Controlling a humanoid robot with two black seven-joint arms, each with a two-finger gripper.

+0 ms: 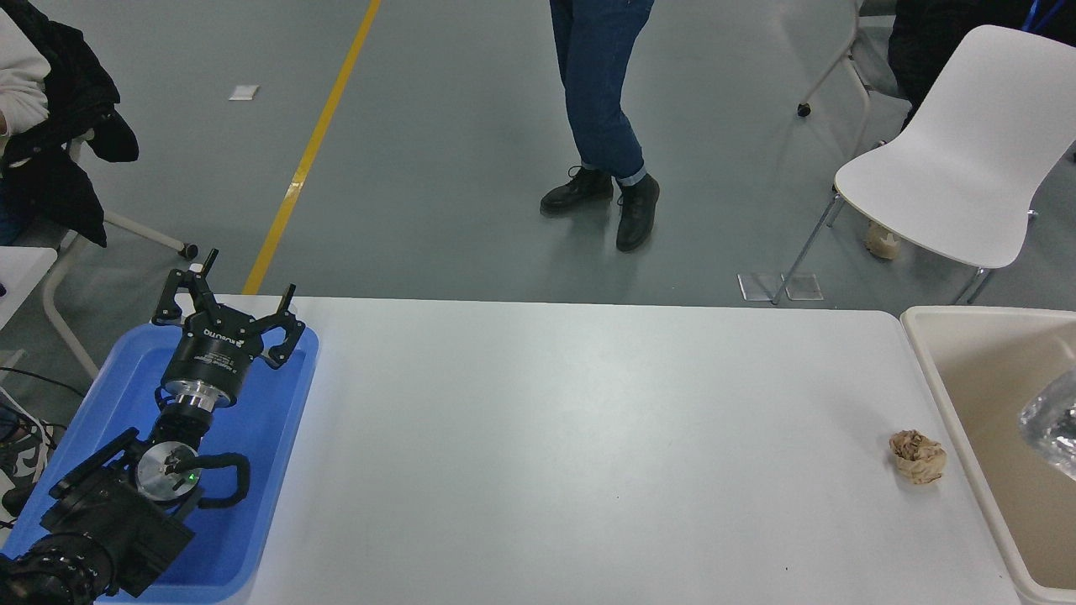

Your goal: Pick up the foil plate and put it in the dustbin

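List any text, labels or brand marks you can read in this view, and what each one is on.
White lettering on the left gripper body: a brand mark seen upside down, too blurred to read with confidence.
Smaller white print below it on the same body: too small to read.
Nothing legible on the blue tray, table, dustbin or foil plate.

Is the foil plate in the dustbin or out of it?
In. The foil plate shows at the right edge, inside the dustbin rim; whether it rests there, cannot tell.

**Bystanders and Clutter**

Blue tray (277, 437) at lower left on white table (588, 437). Brown crumpled paper ball (918, 457) at lower right. White chair (967, 160) upper right; jeans-clad legs (601, 101) top centre; yellow floor line (315, 139).
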